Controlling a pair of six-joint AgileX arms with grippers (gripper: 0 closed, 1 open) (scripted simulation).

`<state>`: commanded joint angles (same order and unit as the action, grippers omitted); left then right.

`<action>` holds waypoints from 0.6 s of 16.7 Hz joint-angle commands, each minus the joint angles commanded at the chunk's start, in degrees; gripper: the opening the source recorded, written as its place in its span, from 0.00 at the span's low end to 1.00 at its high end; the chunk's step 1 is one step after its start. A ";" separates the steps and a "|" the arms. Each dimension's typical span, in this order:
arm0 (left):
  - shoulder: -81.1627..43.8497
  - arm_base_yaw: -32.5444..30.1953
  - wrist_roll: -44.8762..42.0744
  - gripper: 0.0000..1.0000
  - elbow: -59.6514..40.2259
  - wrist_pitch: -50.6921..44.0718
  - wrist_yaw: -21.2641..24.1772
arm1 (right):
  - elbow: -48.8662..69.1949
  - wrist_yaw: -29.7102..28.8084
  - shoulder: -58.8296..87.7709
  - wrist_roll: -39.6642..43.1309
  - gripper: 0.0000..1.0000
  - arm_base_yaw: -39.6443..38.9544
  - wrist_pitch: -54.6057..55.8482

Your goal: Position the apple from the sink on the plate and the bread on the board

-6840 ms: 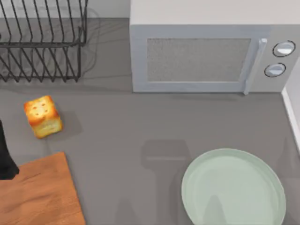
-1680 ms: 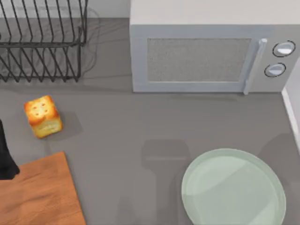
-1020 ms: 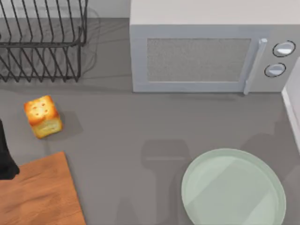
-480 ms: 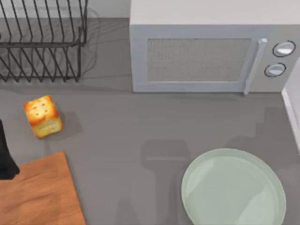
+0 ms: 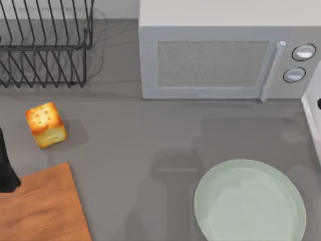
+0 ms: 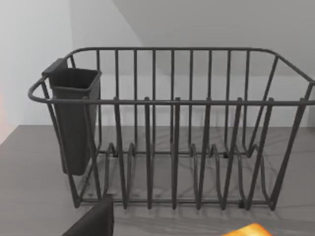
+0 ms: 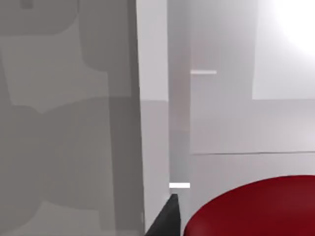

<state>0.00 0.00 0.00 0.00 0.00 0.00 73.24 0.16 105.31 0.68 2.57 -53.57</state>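
Observation:
The bread (image 5: 46, 124), a golden toasted cube, sits on the grey table at the left, just behind the wooden board (image 5: 42, 208). The pale green plate (image 5: 250, 202) lies at the front right with nothing on it. In the right wrist view the red apple (image 7: 256, 210) looms very close, beside a dark piece of my right gripper (image 7: 168, 219) and the white sink wall (image 7: 221, 113). My left arm (image 5: 5, 168) is parked at the left edge by the board. A dark part of the left gripper (image 6: 93, 222) shows in the left wrist view, with a sliver of bread (image 6: 251, 230).
A black wire dish rack (image 5: 45, 45) with a dark cutlery holder (image 6: 74, 118) stands at the back left. A grey microwave (image 5: 225, 55) fills the back middle and right. The white sink edge (image 5: 312, 118) runs along the right side. A broad arm shadow lies behind the plate.
The arm shadow near the plate has spread to the left and widened. A small dark part now shows at the right edge by the sink. Bread, board, plate and left arm have not moved.

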 joint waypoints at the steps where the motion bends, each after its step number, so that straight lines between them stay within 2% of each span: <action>1: 0.00 0.00 0.00 1.00 0.00 0.00 0.00 | -0.43 -0.07 -1.14 -2.87 0.00 -2.82 -1.26; 10: 0.00 0.00 0.00 1.00 0.00 0.00 0.00 | -2.40 -0.25 -9.88 -29.99 0.00 -30.57 -11.61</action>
<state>0.00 0.00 0.00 0.00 0.00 0.00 70.84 -0.09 95.43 -29.32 -28.00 -65.18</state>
